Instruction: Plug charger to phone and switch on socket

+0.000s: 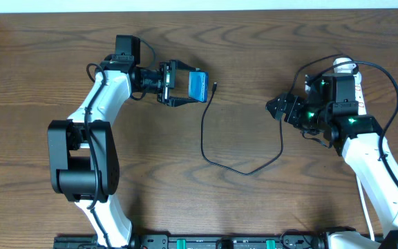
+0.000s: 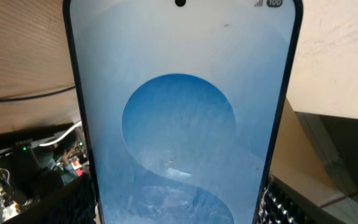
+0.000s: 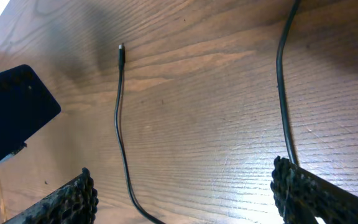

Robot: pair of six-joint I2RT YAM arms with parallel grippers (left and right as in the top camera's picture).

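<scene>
Gripped in the left hand [image 1: 184,84], clear of the worktop [image 1: 254,207]: the phone [image 1: 197,86], screen lit. Looped on the wood, tip just beside it: the charger [image 1: 202,135]. Spread wide and empty above the cable's far stretch: the right hand [image 1: 276,107].

Overhead: straight down from high above the brown wood-grain table [image 1: 185,200]. Left wrist: very near, facing the slim black-edged phone with lit blue-and-white screen [image 2: 179,112]. Right wrist: low over the table, facing the thin black cable [image 3: 122,124] at 11 o'clock and the phone at 9 o'clock, both shared with overhead.
</scene>
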